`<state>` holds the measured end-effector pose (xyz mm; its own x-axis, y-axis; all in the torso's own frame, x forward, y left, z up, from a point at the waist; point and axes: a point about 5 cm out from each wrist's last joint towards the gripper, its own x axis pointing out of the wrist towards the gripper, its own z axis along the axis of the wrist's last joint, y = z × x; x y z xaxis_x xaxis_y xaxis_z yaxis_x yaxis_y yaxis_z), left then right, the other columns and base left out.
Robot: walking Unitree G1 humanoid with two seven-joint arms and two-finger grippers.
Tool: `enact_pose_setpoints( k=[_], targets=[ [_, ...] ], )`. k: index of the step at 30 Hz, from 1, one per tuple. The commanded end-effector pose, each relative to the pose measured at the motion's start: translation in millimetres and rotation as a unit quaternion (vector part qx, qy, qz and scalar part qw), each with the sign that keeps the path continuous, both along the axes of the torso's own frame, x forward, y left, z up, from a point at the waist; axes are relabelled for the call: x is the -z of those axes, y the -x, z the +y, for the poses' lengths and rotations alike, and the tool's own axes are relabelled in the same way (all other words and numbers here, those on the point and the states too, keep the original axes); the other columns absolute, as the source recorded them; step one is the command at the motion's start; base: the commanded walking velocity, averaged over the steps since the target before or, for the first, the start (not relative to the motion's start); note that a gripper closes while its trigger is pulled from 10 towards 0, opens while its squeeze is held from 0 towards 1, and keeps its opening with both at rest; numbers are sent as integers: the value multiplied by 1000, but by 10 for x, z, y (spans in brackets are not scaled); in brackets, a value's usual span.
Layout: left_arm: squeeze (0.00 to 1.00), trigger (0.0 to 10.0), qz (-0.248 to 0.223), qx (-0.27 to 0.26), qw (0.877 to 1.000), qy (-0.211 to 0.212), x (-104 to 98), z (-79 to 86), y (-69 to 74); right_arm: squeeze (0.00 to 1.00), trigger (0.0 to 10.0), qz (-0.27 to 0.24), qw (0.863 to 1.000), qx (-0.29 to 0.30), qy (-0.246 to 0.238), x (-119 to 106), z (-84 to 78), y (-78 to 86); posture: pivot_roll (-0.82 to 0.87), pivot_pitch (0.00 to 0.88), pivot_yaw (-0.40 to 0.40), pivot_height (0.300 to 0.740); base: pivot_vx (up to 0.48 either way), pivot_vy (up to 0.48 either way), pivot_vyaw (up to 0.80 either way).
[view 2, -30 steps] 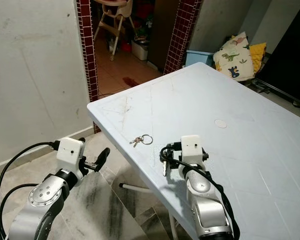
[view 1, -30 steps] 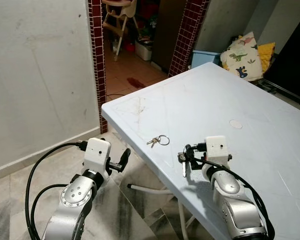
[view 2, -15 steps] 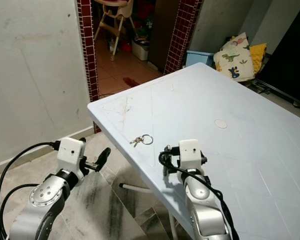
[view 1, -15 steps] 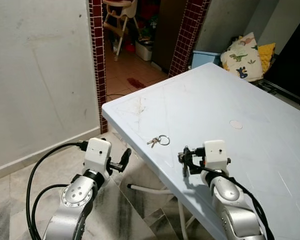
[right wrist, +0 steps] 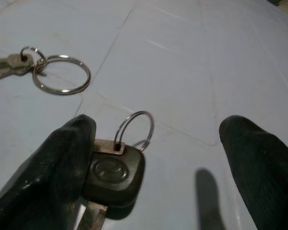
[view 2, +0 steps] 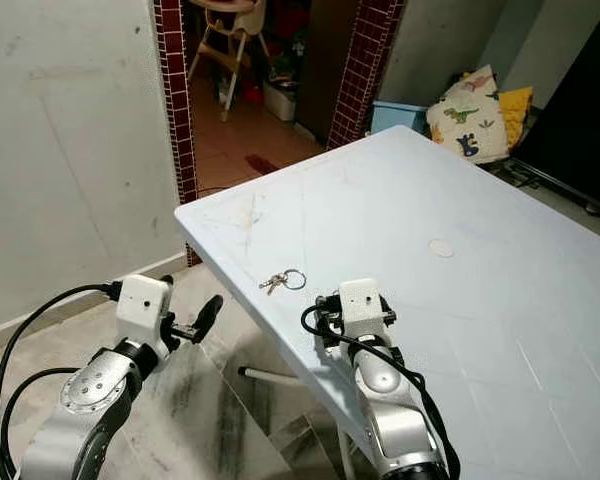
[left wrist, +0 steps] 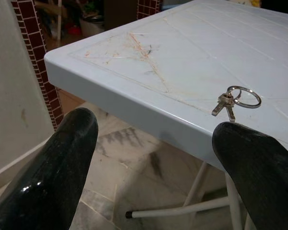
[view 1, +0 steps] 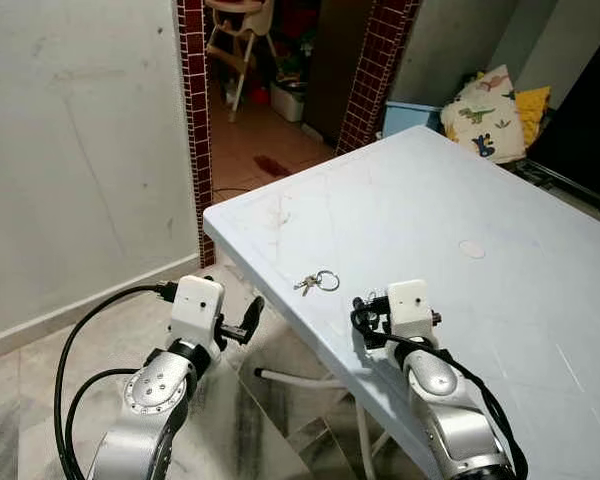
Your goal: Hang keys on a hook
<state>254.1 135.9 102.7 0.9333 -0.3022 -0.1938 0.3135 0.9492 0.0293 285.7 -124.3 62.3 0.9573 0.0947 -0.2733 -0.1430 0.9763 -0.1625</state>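
Observation:
A small bunch of keys on a silver ring (view 1: 316,281) lies on the pale blue table (view 1: 430,190) near its front-left edge. My right gripper (view 1: 364,320) rests low on the table just to the right of that bunch, fingers spread wide. In the right wrist view a black-headed key (right wrist: 113,175) with its own wire ring lies against one finger (right wrist: 62,163), the other finger (right wrist: 259,158) far from it; the key bunch (right wrist: 48,72) lies beyond. My left gripper (view 1: 248,318) is open, held below and left of the table edge, facing the key bunch (left wrist: 235,99).
A white wall (view 1: 70,150) stands to the left. Red-tiled pillars (view 1: 190,110) frame a doorway with a high chair (view 1: 235,30) behind. Cushions (view 1: 490,110) and a blue bin (view 1: 410,112) sit beyond the table. White table legs (view 1: 300,378) cross the tiled floor below.
My right gripper has moved left along the table and sunk lower. The black key that hung from it with its blade down now lies beside one finger. The left arm has stayed put.

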Motion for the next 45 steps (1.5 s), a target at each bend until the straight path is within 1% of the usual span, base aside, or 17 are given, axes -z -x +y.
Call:
enact_pose_setpoints(
  k=[1, 4, 9, 10, 14, 18, 21, 25, 31, 34, 45],
  targets=[
    [0, 10000, -5, 3, 1000, 2, -27, -27, -9, 0, 10000, -5, 1000, 6, 15, 11, -35, -25, 134, 0, -138, 740, 0, 0, 0],
    [0, 10000, -5, 1, 1000, 3, -28, -25, -8, 0, 10000, -5, 1000, 12, 25, 44, -55, -30, 134, 0, -138, 740, 0, 0, 0],
    [0, 10000, -5, 1, 1000, 3, -30, -32, -5, 0, 10000, -10, 999, 18, 25, 48, -79, -66, 141, 0, -139, 740, 0, 0, 0],
    [0, 10000, -5, 1, 1000, 3, -30, -33, -6, 0, 0, -12, 999, 29, 28, 48, -105, -82, 141, 0, -139, 740, 0, 0, 0],
    [0, 10000, -5, 2, 1000, 3, -29, -34, -6, 0, 0, -4, 999, 48, 25, 58, -141, -110, 141, 0, -139, 740, 0, 0, 0],
    [0, 10000, -4, 2, 1000, 2, -30, -32, -8, 0, 0, 5, 998, 60, 8, 72, -148, -126, 141, 0, -138, 740, 0, 0, 0],
    [0, 10000, -3, 2, 1000, 1, -30, -28, -8, 0, 0, 21, 997, 67, -14, 112, -124, -115, 143, 0, -138, 740, 0, 0, 0],
    [0, 10000, -3, 2, 1000, 1, -29, -26, -7, 0, 0, 31, 997, 67, -26, 135, -103, -110, 144, 0, -137, 740, 0, 0, 0],
    [0, 10000, -3, 1, 1000, -1, -30, -21, -6, 0, 0, 63, 993, 73, -70, 179, -72, -106, 147, 0, -139, 740, 0, 0, 0],
    [0, 10000, -3, 0, 1000, -1, -28, -20, -6, 0, 0, 63, 993, 67, -69, 172, -68, -114, 147, 0, -139, 740, 0, 0, 0],
    [0, 10000, -4, -1, 1000, 0, -29, -21, -12, 0, 0, 63, 993, 55, -85, 136, -31, -126, 147, 0, -140, 740, 0, 0, 0]
  ],
)
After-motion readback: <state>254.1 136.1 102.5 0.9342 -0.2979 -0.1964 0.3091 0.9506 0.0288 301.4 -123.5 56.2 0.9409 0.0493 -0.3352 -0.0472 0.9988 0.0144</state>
